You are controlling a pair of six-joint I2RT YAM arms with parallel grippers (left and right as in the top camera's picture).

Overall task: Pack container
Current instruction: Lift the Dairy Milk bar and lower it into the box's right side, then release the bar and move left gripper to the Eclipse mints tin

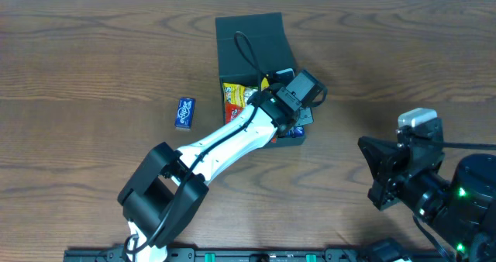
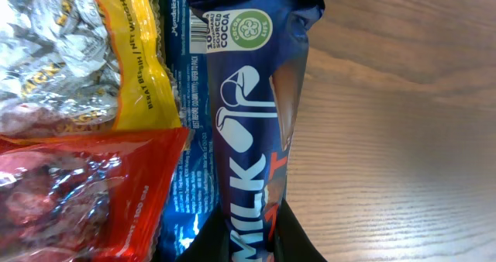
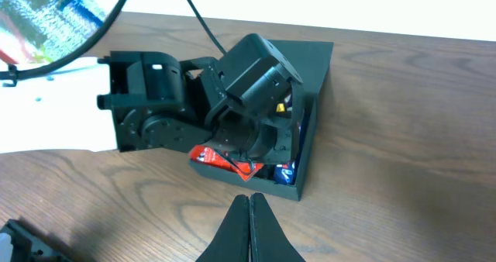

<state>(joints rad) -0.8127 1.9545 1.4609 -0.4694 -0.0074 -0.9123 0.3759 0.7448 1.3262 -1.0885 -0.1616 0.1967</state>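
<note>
We read "MILK" in white on the blue packet (image 2: pixel 246 161) and "COCOA" near its end; the yellow packet (image 2: pixel 138 68) says "NET WEIGHT".

Robotics lab, tabletop rig. Dark wood-grain laminate desk (image 3: pixel 403 99) beneath and ahead of the right jaws. White-and-black jointed robot arm (image 1: pixel 225 138) opposite them, black robot arm (image 1: pixel 411 169) carrying them. Black mounting rail (image 1: pixel 232 255) behind both.

You have one container (image 1: pixel 248 37) and at least three snacks in it: one yellow packet (image 2: pixel 139 60), one red packet (image 2: pixel 77 192), one blue milk bar (image 2: pixel 248 138). One small blue packet (image 1: pixel 184 112) lies outside. Two arms: left arm (image 1: pixel 225 142), right arm (image 1: pixel 418 173).
</note>
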